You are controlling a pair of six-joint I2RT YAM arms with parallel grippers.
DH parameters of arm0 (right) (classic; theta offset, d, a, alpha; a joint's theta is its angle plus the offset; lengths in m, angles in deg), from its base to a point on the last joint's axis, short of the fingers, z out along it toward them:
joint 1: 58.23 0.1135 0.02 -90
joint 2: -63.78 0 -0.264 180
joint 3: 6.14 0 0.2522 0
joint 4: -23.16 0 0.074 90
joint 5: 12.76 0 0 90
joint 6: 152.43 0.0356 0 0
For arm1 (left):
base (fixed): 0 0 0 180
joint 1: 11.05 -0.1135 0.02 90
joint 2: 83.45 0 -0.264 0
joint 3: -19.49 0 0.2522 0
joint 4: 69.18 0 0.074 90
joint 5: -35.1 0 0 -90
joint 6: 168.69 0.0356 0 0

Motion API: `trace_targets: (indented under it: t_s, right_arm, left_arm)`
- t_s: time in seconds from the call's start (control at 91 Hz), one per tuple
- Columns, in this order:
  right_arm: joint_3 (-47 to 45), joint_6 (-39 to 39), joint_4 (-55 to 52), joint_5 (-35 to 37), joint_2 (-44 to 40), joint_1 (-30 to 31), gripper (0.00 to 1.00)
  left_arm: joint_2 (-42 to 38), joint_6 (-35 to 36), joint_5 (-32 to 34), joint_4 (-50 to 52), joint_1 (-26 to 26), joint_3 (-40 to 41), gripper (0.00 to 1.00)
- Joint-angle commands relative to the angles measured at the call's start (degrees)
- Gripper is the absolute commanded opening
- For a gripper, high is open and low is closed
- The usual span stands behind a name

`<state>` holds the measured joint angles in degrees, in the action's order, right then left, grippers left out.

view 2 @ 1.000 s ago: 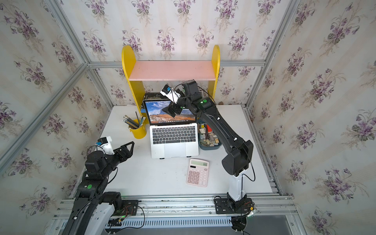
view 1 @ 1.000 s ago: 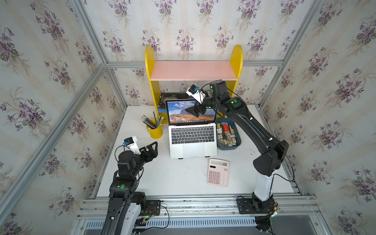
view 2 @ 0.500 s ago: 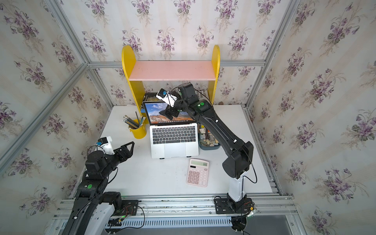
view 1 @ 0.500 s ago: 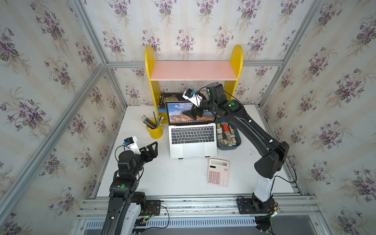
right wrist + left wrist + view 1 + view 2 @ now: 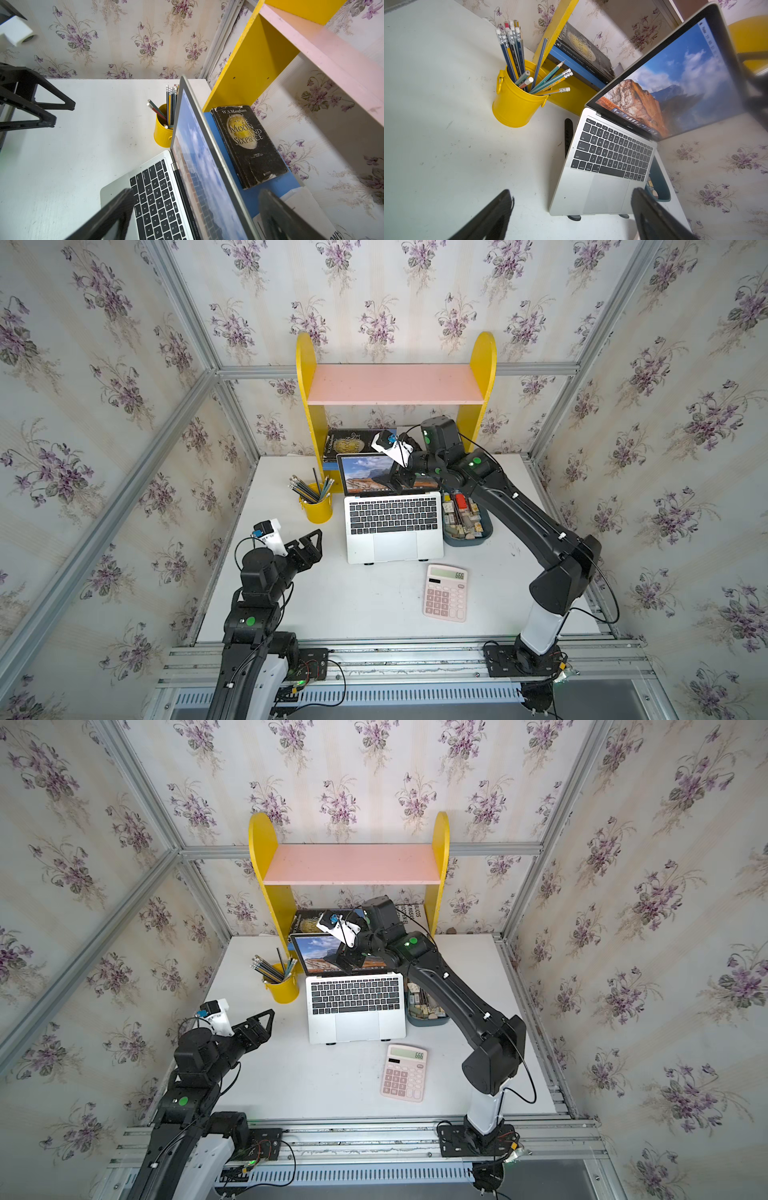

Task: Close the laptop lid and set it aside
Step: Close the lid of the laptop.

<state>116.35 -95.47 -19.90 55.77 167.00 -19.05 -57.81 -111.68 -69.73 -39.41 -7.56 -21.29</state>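
The laptop point(image 5: 395, 526) sits at the middle of the white table point(image 5: 332, 605), towards the far side, with the laptop lid point(image 5: 374, 477) raised and its screen showing a mountain picture. The right gripper point(image 5: 195, 193) is at the lid's top edge with its jaws spread wide, one finger on the screen side and one behind the lid; whether either touches it I cannot tell. The left gripper point(image 5: 309, 543) hangs over the table to the near left of the laptop, jaws wide and holding nothing. A yellow pencil cup point(image 5: 316, 508) stands just left of the laptop, a pink calculator point(image 5: 445, 593) lies near right of it
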Motion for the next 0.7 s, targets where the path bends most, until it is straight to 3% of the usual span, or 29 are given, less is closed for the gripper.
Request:
trace_targets:
  t_s: [0.0, 0.692]
  right_arm:
    - [-1.91, 2.52, -11.34, -1.05, 0.06, 0.74, 0.97]
    - [-16.23, 4.47, -4.76, 0.58, -7.51, 4.25, 0.97]
  left_arm:
    - [-0.02, 0.59, -0.20, -0.46, -0.05, -0.09, 0.92]
    - [0.32, 0.49, -0.22, -0.45, -0.06, -0.13, 0.92]
